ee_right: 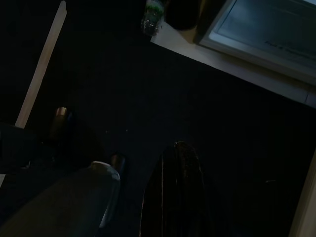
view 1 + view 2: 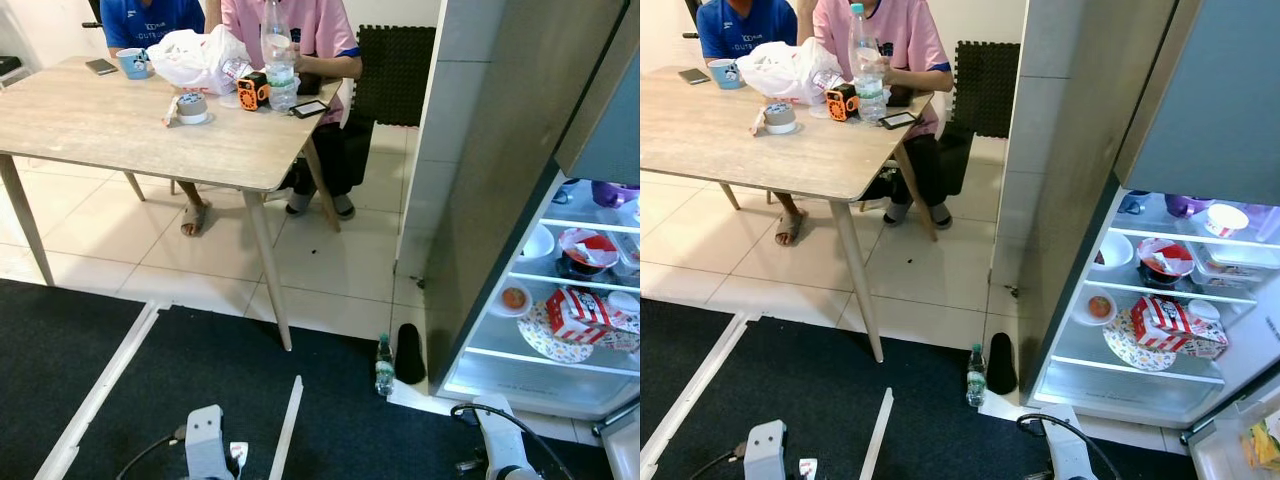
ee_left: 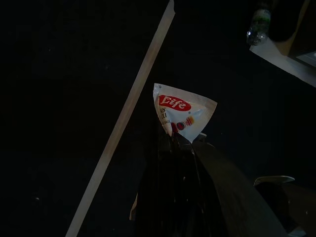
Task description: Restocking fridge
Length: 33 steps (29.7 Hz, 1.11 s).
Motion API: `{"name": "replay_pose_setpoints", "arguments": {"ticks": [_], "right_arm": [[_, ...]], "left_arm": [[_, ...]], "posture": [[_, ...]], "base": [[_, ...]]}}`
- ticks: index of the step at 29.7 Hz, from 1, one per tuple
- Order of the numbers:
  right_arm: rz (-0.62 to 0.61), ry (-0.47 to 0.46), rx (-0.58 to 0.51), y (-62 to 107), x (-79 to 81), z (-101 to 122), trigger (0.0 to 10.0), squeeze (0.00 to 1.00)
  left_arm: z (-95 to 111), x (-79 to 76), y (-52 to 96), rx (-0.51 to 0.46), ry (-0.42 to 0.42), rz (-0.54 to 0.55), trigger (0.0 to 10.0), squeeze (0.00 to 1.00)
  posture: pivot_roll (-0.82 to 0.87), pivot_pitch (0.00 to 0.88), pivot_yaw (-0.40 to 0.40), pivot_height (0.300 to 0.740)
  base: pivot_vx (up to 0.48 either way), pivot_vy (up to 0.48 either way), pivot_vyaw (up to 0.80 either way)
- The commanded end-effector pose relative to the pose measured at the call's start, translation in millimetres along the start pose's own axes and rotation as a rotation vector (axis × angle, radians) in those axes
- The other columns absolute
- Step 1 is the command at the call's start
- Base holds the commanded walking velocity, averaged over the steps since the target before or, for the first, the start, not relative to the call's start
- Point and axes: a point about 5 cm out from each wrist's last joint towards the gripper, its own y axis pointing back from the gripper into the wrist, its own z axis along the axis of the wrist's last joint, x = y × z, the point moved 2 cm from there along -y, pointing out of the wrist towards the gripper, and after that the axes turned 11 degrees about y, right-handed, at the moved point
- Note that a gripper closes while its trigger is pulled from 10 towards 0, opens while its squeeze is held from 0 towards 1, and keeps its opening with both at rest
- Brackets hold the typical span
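My left gripper (image 3: 177,142) is shut on a small white "Life" sauce sachet (image 3: 181,112), held by its lower corner over the dark carpet. From the head the sachet (image 2: 238,452) shows as a white scrap beside my left wrist (image 2: 205,438). The fridge (image 2: 560,310) stands open at the right, its lit shelves carrying bowls, a plate and a red-and-white carton (image 2: 580,312). My right arm (image 2: 500,445) hangs low in front of the fridge. The right gripper (image 1: 178,148) is dim, fingers together with nothing in them.
A small water bottle (image 2: 384,365) and a black slipper (image 2: 409,353) sit on the floor by the fridge's left corner. White strips (image 2: 288,425) lie on the carpet. A wooden table (image 2: 150,130) with two seated people is at the back left.
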Motion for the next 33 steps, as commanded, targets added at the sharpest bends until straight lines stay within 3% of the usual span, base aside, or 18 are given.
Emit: {"name": "replay_pose_setpoints", "arguments": {"ticks": [1, 13, 33], "right_arm": [[0.003, 0.001, 0.01, 0.0, 2.9, -3, 10.0, 0.0], [-0.013, -0.01, 0.029, 2.0, -4.2, -12, 10.0, 0.0], [-0.008, -0.004, 0.035, 2.1, -2.4, -14, 10.0, 0.0]], "left_arm": [[3, 7.9, 1.7, 0.008, -0.022, 0.018, 10.0, 0.0], [-13, 5.8, 3.0, 0.047, 0.0, 0.009, 10.0, 0.0], [-11, 7.1, 3.1, 0.039, 0.017, 0.008, 10.0, 0.0]], "posture": [[-0.02, 0.0, 0.023, 0.74], [-0.04, 0.0, 0.002, 0.74], [-0.04, 0.0, 0.005, 0.74]], "base": [[0.0, 0.0, 0.0], [0.0, 0.0, 0.0], [0.0, 0.0, 0.0]]}}
